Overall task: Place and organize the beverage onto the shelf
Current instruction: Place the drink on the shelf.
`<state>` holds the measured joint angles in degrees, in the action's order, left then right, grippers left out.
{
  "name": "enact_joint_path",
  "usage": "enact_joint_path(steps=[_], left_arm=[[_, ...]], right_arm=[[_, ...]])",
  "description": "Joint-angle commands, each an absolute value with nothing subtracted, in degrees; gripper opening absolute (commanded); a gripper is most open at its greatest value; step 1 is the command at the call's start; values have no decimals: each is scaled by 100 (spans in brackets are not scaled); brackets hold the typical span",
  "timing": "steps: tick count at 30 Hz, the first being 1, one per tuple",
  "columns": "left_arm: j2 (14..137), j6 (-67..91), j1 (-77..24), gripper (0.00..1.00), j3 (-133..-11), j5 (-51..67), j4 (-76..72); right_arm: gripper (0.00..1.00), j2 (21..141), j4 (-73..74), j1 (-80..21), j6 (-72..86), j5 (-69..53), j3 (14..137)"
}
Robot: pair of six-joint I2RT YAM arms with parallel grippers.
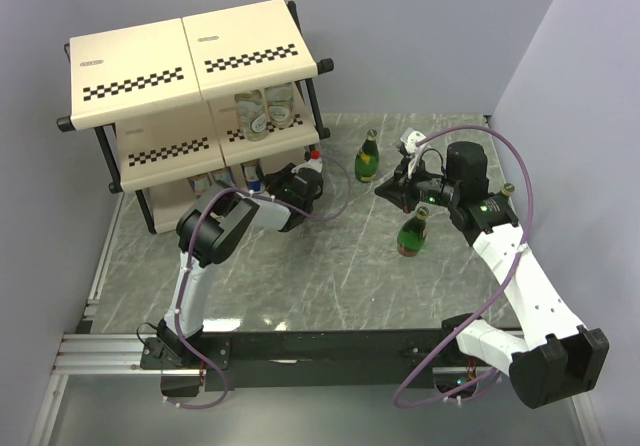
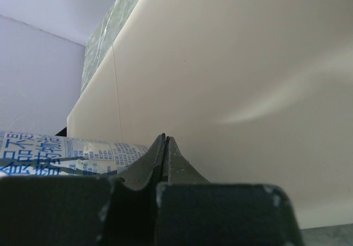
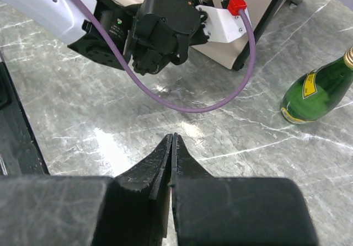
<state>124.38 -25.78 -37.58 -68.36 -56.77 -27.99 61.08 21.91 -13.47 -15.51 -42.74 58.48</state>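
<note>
The shelf (image 1: 190, 66) stands at the far left. Two short clear bottles (image 1: 265, 111) stand on the right of its middle tier. Blue-silver cans (image 1: 250, 178) show on its lowest tier. My left gripper (image 1: 283, 182) reaches into that tier, its tips hidden under the panel. In the left wrist view it (image 2: 165, 139) is shut and empty, with a can (image 2: 60, 153) just to its left against a cream panel (image 2: 231, 64). My right gripper (image 1: 385, 191) is shut and empty above the table between two green bottles (image 1: 367, 156) (image 1: 412, 231). A third green bottle (image 1: 506, 192) peeks out behind the right arm.
The right wrist view shows my shut right gripper (image 3: 172, 138) over bare marble, the left arm's wrist (image 3: 160, 28) and its purple cable (image 3: 193, 105) ahead, a black shelf leg (image 3: 273, 11), and one green bottle (image 3: 317, 91) at the right. Grey walls close in at back and right.
</note>
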Motion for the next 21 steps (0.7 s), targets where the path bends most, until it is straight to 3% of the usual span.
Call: enact_joint_path(steps=[1, 21], left_arm=[[12182, -2461, -3683, 1, -6768, -5695, -2821], [11655, -2338, -3893, 2, -6539, -5528, -2908]], right_arm=[[6, 6003, 2136, -1292, -1564, -4324, 5889], [6, 5994, 2145, -1274, -1564, -4324, 5889]])
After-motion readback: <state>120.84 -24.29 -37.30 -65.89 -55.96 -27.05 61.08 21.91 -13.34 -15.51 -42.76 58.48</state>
